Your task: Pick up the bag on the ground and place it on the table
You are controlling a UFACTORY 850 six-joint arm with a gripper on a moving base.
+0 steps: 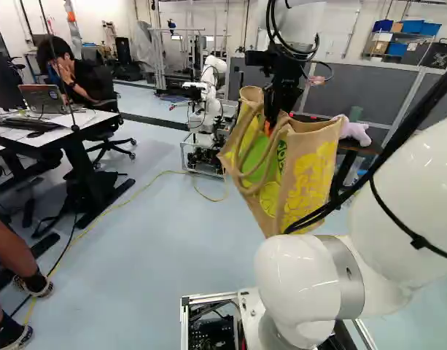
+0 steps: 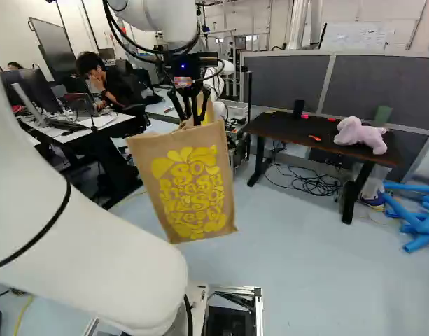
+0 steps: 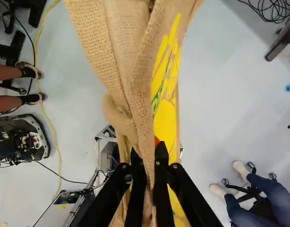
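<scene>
Black gripper [image 3: 148,153], its two fingers nearly together, pinching the rim of a tan burlap bag [image 2: 190,182]. The bag hangs directly below the gripper, off the floor [image 2: 291,266]. Its long axis runs roughly upright, mouth up, its base tilting toward the right of the right base view. Beyond it and to the right in that view is the dark tabletop [image 2: 287,129], bearing a pink soft toy [image 2: 361,134]; the next move probably carries the bag that way.
</scene>
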